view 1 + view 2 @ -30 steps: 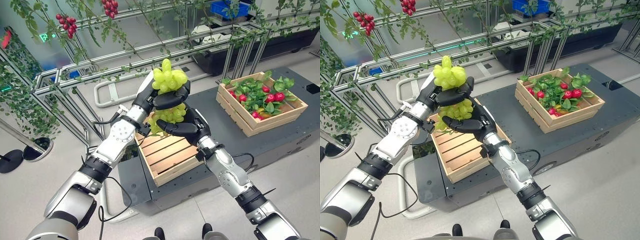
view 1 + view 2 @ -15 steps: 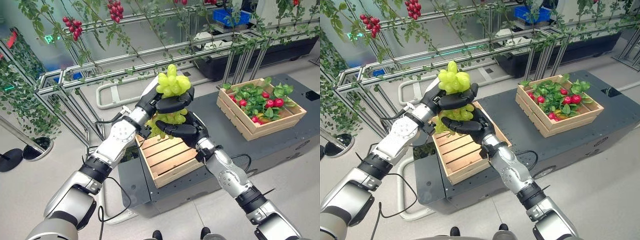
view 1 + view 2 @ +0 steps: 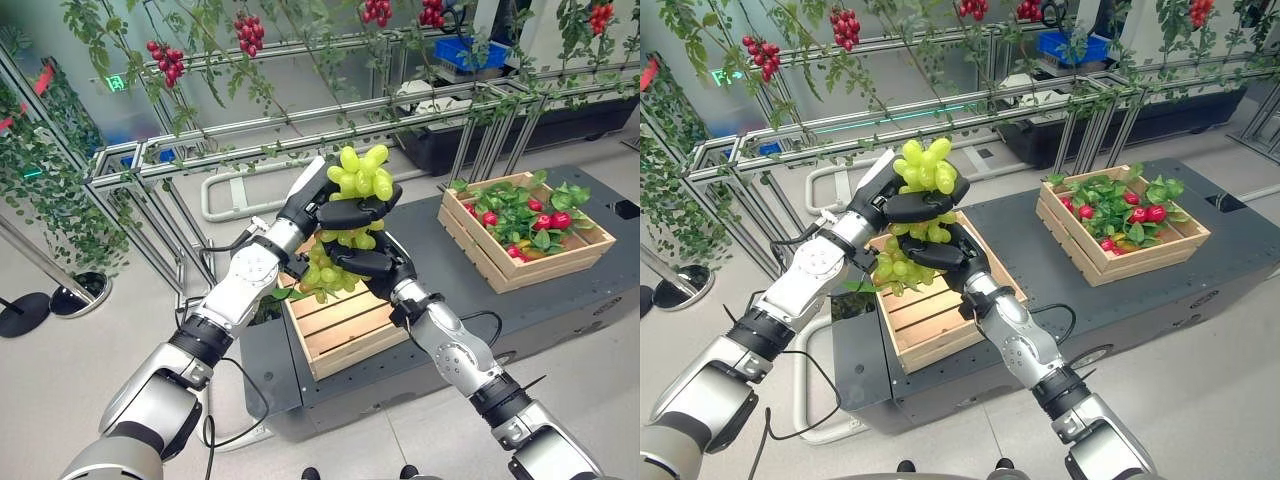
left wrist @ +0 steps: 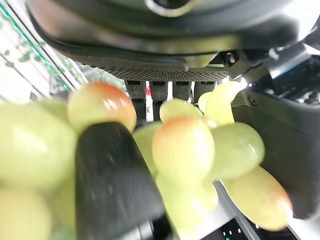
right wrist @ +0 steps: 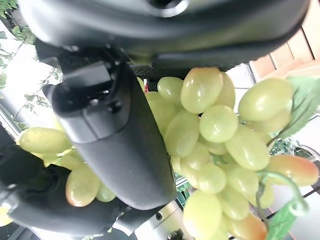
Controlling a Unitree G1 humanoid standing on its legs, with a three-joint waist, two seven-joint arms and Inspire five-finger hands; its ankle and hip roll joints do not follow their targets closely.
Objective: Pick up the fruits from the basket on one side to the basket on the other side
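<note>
Vine-hung metal racks back a dark platform where the left hand (image 3: 335,209) and right hand (image 3: 362,264) both curl around a green grape bunch (image 3: 912,222), lifted above the near wooden crate (image 3: 340,325). Transfer looks roughly half done: the right hand is taking the grapes from the left hand

Bright, even light; wrist views blurred close-up.

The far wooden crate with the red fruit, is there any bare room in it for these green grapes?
Little: the far slatted wooden crate is crowded with red fruit and green leaves. Freer are the dark platform top between the crates and the near empty wooden crate. Both the left hand and right hand grip the green grape bunch.
</note>
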